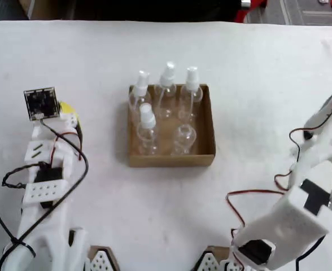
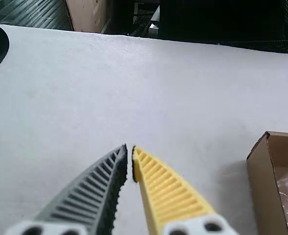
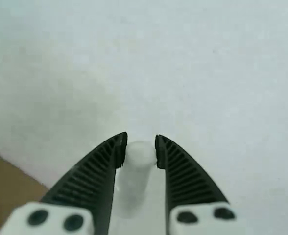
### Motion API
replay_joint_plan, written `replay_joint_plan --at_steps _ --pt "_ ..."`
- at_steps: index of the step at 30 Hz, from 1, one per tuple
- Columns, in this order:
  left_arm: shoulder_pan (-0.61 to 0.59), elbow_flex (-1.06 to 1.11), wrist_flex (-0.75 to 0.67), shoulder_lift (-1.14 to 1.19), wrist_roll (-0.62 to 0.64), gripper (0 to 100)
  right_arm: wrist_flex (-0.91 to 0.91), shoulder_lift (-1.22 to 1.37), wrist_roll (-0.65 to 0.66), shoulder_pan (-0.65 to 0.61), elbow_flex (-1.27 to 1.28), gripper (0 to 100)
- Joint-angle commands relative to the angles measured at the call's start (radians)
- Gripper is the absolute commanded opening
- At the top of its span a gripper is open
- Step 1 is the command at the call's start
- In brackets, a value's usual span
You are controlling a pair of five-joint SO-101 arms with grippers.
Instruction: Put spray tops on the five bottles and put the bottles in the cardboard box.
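A cardboard box sits mid-table with five clear bottles standing in it. Three bottles in the back row and the front left bottle carry white spray tops. The front right bottle has a bare neck. My right gripper is shut on a white spray top, held over bare white table. My left gripper is shut with nothing in it, its grey and yellow fingers touching, low over the table to the left of the box corner.
The left arm lies along the table's left side, the right arm at the lower right. Brown base plates sit at the front edge. A brown surface shows beside the right gripper. The table's far edge lies beyond the left gripper.
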Motion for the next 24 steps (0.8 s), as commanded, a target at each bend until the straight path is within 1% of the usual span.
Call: replay_joint_plan --at_steps 1,4,8,10,14,20,24 --pt "0.015 -0.011 -0.018 0.005 -0.009 3 0.033 -0.17 0.002 -0.03 -0.115 1.6" --pt "0.015 -0.011 -0.018 0.005 -0.009 3 0.019 -0.269 0.009 -0.053 -0.124 1.6" --pt "0.015 -0.012 -0.018 0.005 -0.009 3 -0.013 -0.386 0.13 -0.108 -0.117 1.6" --pt "0.015 -0.012 -0.018 0.005 -0.009 3 -0.035 -0.427 0.153 -0.131 -0.115 1.6" --pt "0.015 -0.012 -0.018 0.005 -0.009 3 -0.056 -0.476 0.157 -0.151 -0.115 1.6" --pt "0.015 -0.012 -0.018 0.005 -0.009 3 0.025 -0.564 0.155 -0.15 -0.114 1.6" --pt "0.015 -0.012 -0.018 0.005 -0.009 3 0.028 -0.638 0.155 -0.151 -0.114 1.6"
